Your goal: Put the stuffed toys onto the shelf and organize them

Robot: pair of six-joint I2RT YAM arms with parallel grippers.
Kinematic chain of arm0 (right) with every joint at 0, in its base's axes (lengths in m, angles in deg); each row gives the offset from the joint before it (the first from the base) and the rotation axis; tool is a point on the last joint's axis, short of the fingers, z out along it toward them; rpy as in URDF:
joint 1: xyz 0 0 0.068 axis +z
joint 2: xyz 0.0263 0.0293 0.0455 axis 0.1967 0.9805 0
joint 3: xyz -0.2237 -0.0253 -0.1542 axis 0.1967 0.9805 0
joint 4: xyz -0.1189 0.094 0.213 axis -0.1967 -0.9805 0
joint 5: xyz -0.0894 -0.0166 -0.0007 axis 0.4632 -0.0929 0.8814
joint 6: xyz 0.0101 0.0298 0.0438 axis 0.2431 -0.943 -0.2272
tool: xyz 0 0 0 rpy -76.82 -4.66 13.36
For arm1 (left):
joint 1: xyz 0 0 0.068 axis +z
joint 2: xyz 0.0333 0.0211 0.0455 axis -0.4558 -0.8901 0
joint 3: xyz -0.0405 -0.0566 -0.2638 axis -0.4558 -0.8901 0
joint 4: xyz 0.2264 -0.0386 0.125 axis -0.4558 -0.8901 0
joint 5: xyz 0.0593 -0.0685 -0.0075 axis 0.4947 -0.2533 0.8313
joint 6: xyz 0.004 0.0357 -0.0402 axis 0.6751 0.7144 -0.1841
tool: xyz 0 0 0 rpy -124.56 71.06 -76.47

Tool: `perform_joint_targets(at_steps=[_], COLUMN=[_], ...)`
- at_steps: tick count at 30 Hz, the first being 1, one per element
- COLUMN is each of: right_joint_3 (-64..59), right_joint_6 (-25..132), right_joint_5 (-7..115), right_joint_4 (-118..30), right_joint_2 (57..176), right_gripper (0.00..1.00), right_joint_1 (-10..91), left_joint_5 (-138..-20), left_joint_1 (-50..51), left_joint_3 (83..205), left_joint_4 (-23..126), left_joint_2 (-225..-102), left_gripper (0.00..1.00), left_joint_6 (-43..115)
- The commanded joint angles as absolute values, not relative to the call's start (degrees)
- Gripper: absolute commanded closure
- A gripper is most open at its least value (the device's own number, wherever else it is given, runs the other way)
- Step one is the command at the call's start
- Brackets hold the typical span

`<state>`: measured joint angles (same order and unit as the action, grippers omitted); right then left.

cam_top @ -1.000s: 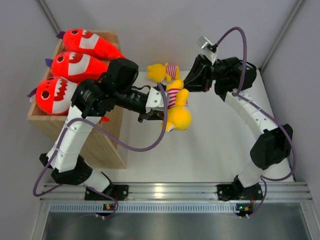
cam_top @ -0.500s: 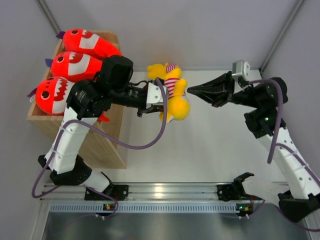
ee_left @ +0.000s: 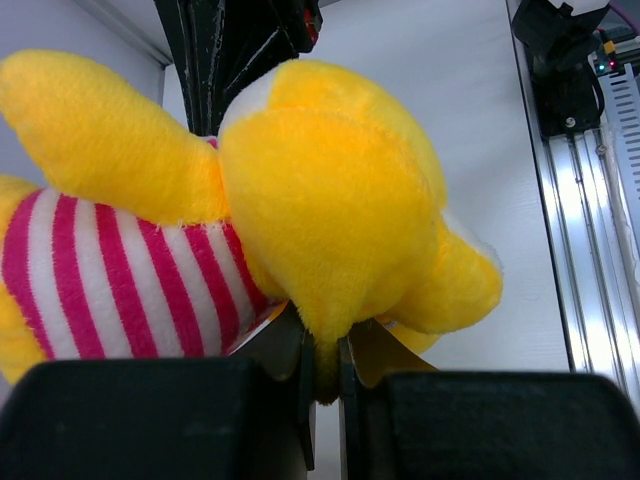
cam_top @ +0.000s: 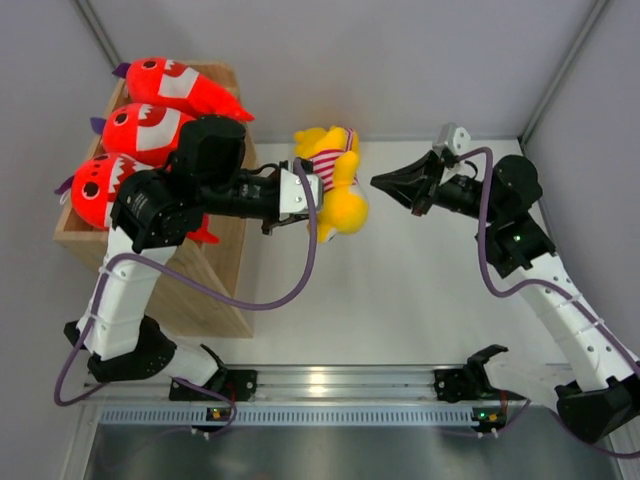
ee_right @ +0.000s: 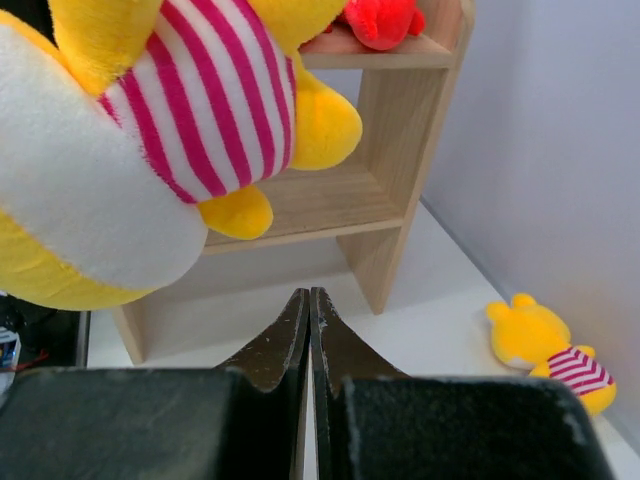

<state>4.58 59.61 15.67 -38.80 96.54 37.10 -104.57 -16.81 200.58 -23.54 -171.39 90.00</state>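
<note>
Beside shelf (cam_top: 222, 312), left hand (cam_top: 318, 206) clamping yellow toy (cam_top: 343, 203), shifted closer; right hand (cam_top: 381, 182) closed empty, withdrawn.

Left arm (cam_top: 150, 205) partly covers nearest shark (cam_top: 98, 190); yellow toy (ee_right: 190, 110) cropped.

1. Shelf (cam_top: 225, 315): light natural wood, standing upright, with a raised-rim tray top.
2. Three red plush sharks (cam_top: 150, 130) lie side by side across the shelf's top, white toothy markings showing.
3. Lifted yellow plush (cam_top: 345, 205), red-white striped, hangs in the air just right of the shelf.
4. Second yellow plush (ee_right: 545, 345) lies flat, right of the shelf and farther back.
</note>
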Motion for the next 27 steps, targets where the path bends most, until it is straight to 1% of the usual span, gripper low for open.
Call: perform_joint_targets(at_steps=[1,4,5,6,7,11,13,16,17,19,20,21,23,24,25,26,27], right_joint_3=[5.39,5.83,5.83,6.01,6.36,7.06,6.89,4.01,2.86,-0.65,-1.71,-2.94,-5.84,-6.81,-8.39,-9.01,-9.80], right_joint_6=[56.09,53.90,53.54,53.27,52.83,53.00,54.66,59.48,63.60,72.55,75.91,79.25,85.59,87.87,90.94,92.37,93.86], right_joint_5=[18.10,18.45,18.54,18.19,18.10,16.88,14.42,10.28,9.15,9.83,10.19,10.71,11.07,9.42,8.79,8.18,7.04], right_joint_4=[-35.37,-34.40,-34.13,-33.96,-33.09,-32.29,-32.29,-36.84,-42.69,-49.05,-52.64,-58.51,-63.81,-66.36,-70.30,-71.91,-73.84], right_joint_2=[94.09,93.82,93.82,93.74,93.56,93.12,93.29,93.82,94.00,94.09,94.00,94.00,93.82,93.91,94.00,94.17,94.26], right_gripper=[1.00,1.00,1.00,1.00,1.00,1.00,1.00,1.00,0.92,0.67,0.46,0.40,0.32,0.26,0.24,0.18,0.16], right_joint_1=[37.62,37.54,37.62,37.62,37.54,37.54,37.62,37.62,37.45,37.54,37.36,37.27,36.66,36.31,35.87,35.26,34.82], left_joint_5=[-103.53,-103.36,-103.27,-103.27,-103.53,-106.86,-108.27,-113.35,-116.94,-121.26,-123.02,-126.43,-128.92,-130.32,-131.12,-131.82,-132.44], left_joint_1=[-16.66,-16.66,-16.66,-16.66,-16.66,-16.66,-16.66,-16.66,-16.66,-16.66,-16.66,-16.66,-16.66,-16.66,-16.66,-16.74,-16.74], left_joint_3=[199.89,199.28,199.10,199.01,198.75,198.66,198.75,198.57,198.40,197.78,197.26,196.21,194.62,193.92,192.52,192.07,191.63], left_joint_4=[-20.07,-20.16,-20.08,-20.16,-20.25,-20.34,-20.34,-21.21,-22.61,-23.32,-24.02,-24.38,-25.17,-25.26,-25.26,-25.52,-25.61], left_joint_2=[-169.52,-169.25,-169.25,-169.25,-169.16,-169.25,-169.25,-169.69,-169.86,-170.13,-170.04,-170.22,-170.30,-170.22,-170.30,-170.39,-170.39], left_gripper=[0.92,0.87,0.88,0.98,1.00,1.00,1.00,1.00,1.00,1.00,1.00,1.00,1.00,1.00,1.00,1.00,1.00], left_joint_6=[90.82,91.00,91.09,91.00,91.17,91.27,91.09,91.26,91.87,91.97,91.97,92.05,92.49,92.32,92.23,92.14,91.97])
